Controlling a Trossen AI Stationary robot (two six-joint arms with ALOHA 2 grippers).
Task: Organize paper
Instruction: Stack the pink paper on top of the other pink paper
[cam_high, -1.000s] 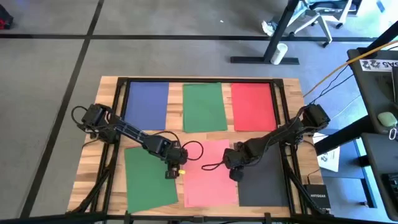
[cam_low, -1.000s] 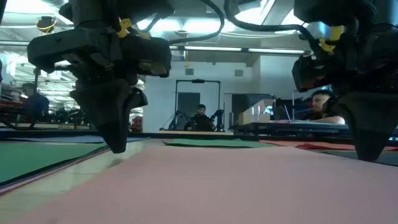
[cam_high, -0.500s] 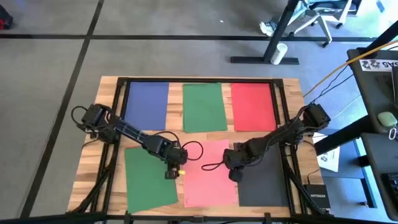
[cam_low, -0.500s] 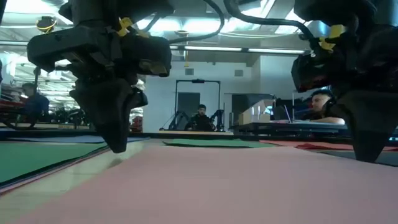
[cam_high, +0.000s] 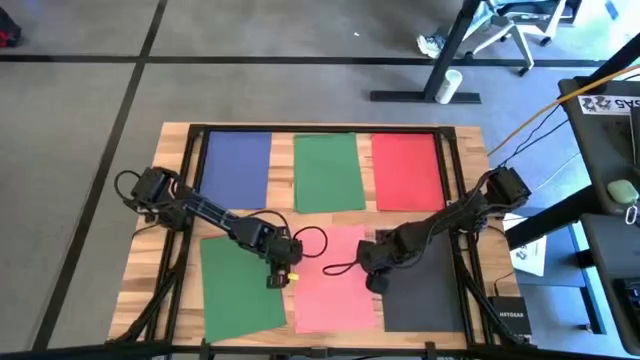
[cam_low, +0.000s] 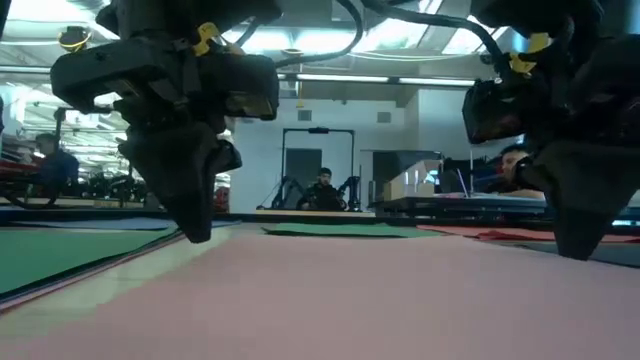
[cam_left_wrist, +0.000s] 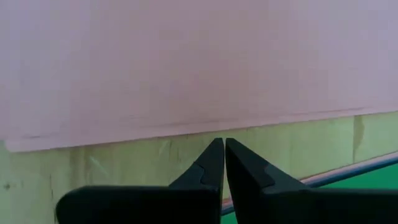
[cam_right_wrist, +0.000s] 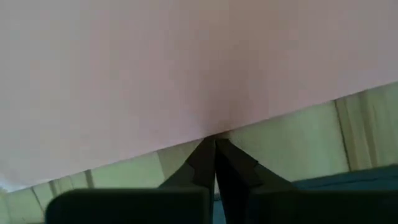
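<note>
Two pinched-together claws, left claw (cam_high: 277, 281) and right claw (cam_high: 376, 284), flank unmarked salmon paper (cam_high: 335, 300).

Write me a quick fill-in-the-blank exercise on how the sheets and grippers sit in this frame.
1. The far row holds blue, green and ____ sheets.
2. The left gripper and the right gripper flank the ____ sheet.
3. The dark grey sheet lies at the near ____ of the table.
4. The left gripper's fingers are ____.

Missing words: red; pink; right; shut
</note>
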